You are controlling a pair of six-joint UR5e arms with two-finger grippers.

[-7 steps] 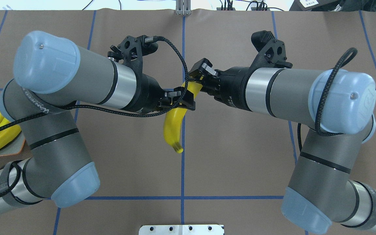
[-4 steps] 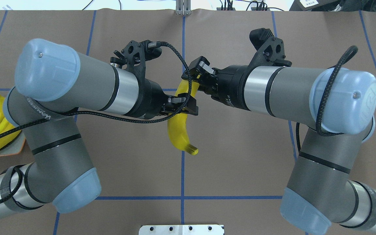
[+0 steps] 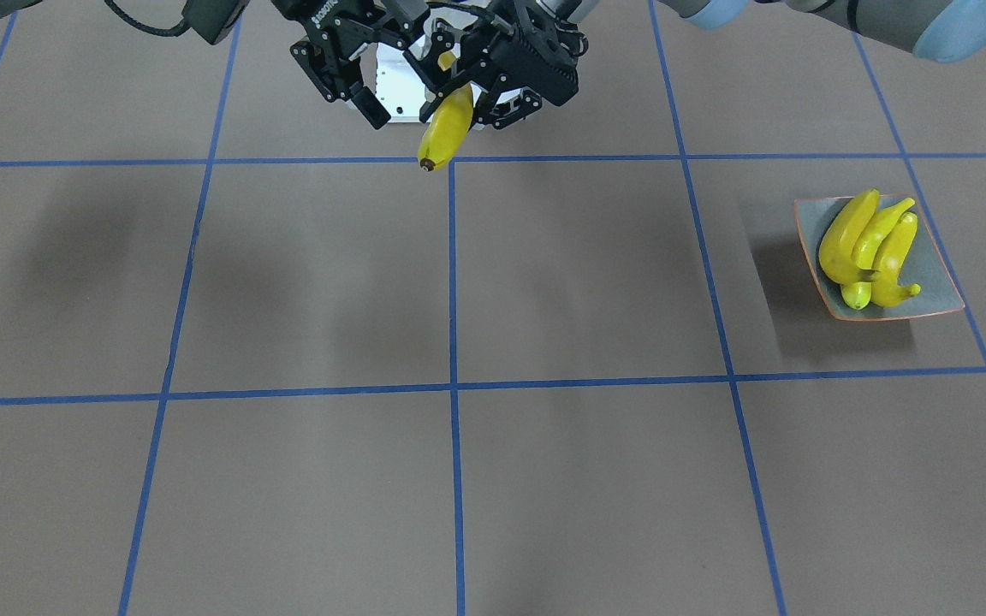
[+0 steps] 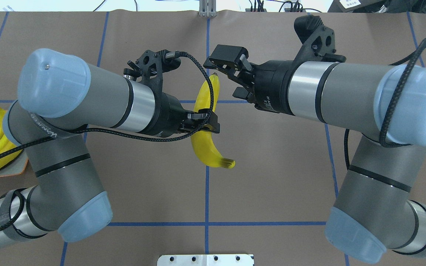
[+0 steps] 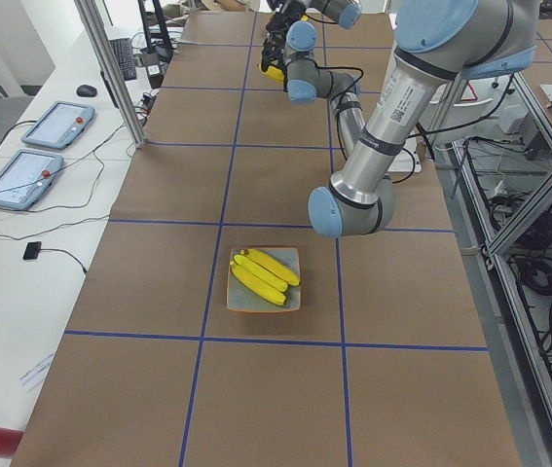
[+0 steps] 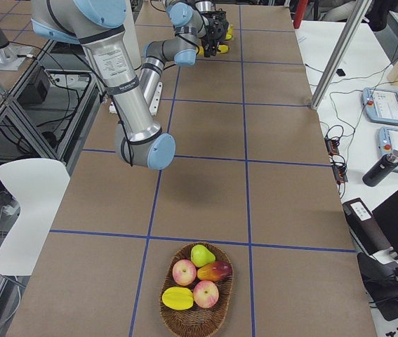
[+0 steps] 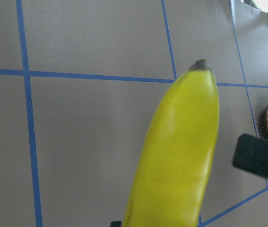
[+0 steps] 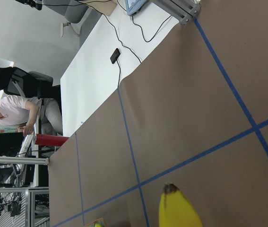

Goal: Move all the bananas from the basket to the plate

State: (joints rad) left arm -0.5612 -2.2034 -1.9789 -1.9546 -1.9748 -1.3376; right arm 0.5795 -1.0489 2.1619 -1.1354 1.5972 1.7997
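Four curved, shiny bright-yellow bananas in all. One banana (image 4: pixel 206 147) up in the air over the middle of the brown paper-covered table (image 3: pixel 587 282) with blue tape lines, pinched round its middle by the tight jaws of the left gripper (image 4: pixel 205 122), black with two fingers. Right gripper (image 4: pixel 225 75), same kind, just beside the banana's top tip, jaws wide, touching nothing. Three bananas (image 3: pixel 865 244) side by side on one small square grey-green plate (image 3: pixel 936 278) with an orange-brown rim, on the robot's left. One round woven basket (image 6: pixel 193 324) holding five other fruits (image 6: pixel 195 277), near the table's right end. Lots of bare table between plate and basket.
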